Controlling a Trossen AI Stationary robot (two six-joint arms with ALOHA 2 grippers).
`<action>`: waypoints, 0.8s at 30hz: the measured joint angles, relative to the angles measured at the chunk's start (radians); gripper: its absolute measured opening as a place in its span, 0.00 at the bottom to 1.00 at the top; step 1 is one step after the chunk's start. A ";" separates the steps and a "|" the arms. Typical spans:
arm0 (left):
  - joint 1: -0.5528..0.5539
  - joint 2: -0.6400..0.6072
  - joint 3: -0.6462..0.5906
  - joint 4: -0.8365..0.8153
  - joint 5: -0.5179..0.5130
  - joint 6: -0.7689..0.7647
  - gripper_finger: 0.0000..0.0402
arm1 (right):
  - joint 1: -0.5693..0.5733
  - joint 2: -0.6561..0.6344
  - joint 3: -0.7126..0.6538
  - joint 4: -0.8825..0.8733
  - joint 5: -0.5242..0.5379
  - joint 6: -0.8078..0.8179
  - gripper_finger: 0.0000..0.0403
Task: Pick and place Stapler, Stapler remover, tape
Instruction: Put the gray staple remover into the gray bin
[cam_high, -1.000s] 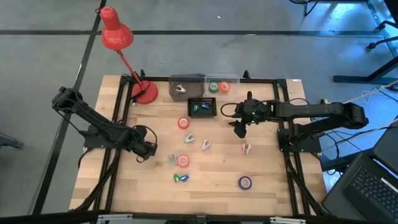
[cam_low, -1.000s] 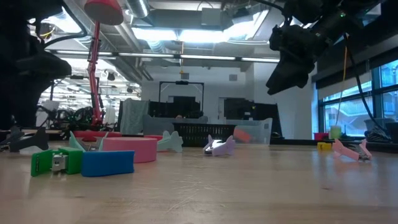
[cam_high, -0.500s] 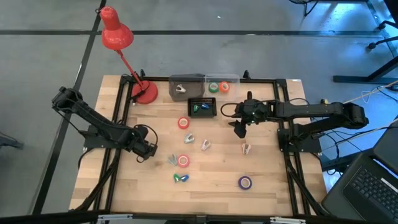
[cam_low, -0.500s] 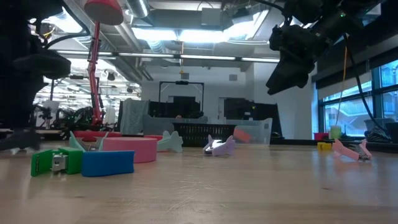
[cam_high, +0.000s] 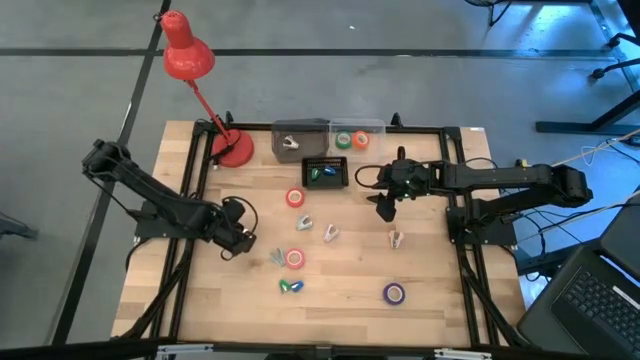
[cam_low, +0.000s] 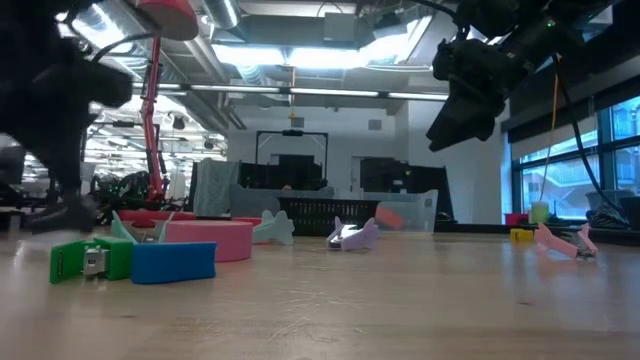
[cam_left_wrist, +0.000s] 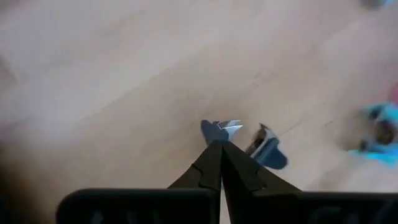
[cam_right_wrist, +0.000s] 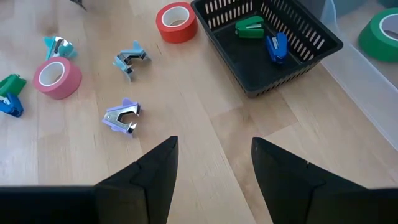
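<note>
The wooden worktop (cam_high: 340, 280) carries everything, and its far edge is set up for sorting: a grey bin (cam_high: 300, 140) with a metal piece in it, a clear bin (cam_high: 357, 139) with a green and an orange tape roll, and a black basket (cam_right_wrist: 267, 43) in front of them holding a green and a blue stapler, so each kind apparently has its own container. A red desk lamp (cam_high: 190, 60) stands at the far left corner, out of the way. The loose items lie scattered mid-worktop, within reach of both arms: a red tape roll (cam_high: 294, 197) nearest the basket, a pink tape roll (cam_high: 294, 258) and a purple tape roll (cam_high: 394, 293) nearer the front, a green-and-blue stapler (cam_high: 290, 287), and small claw-like staple removers, one lilac (cam_right_wrist: 122, 117), one pink and two pale blue (cam_right_wrist: 130, 57). The right pincer (cam_high: 386, 208) hangs above the worktop beside the basket with its fingers apart and empty, probably poised to choose a next item. The left pincer (cam_left_wrist: 219, 152) sits low on the left side with its fingers pressed together, holding a bluish staple remover (cam_left_wrist: 268, 151) at its tips, likely carrying it off to the grey bin.
</note>
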 joint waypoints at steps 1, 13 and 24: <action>0.007 -0.002 0.010 0.001 -0.040 0.031 0.00 | 0.000 0.000 0.000 0.001 0.000 -0.001 0.51; 0.446 -0.023 0.059 0.340 -0.252 0.741 0.00 | 0.000 0.000 0.000 0.030 0.000 -0.007 0.51; 0.989 0.061 0.062 0.964 0.202 1.272 0.00 | 0.000 0.000 0.000 0.035 0.000 -0.030 0.51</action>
